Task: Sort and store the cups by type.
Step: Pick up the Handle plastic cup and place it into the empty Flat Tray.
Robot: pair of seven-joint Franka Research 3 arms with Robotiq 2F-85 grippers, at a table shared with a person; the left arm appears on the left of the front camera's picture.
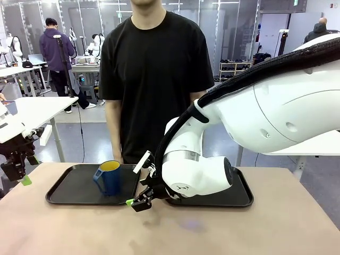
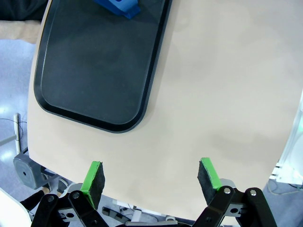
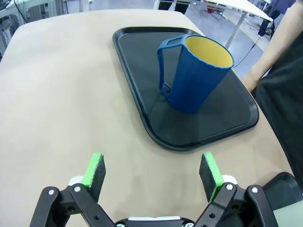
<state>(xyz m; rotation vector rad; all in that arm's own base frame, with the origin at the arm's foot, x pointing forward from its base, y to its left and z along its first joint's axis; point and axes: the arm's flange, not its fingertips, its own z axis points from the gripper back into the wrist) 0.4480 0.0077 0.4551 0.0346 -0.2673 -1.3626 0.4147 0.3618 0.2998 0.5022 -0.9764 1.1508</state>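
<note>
Front view shows the dark blue mug [image 1: 110, 177] standing upright on the left black tray [image 1: 69, 192] on the worktop [image 1: 212, 228]. Right hand [image 1: 139, 201] hovers just beside that tray, fingers wide and empty. Left hand [image 2: 151, 177] is wide too, at the worktop's edge.

The right arm sweeps from the upper right of the front view down to centre, its hand [image 1: 139, 201] spread wide, while the left hand [image 1: 16, 170] hangs at the left edge, also spread [image 2: 151, 182].
</note>
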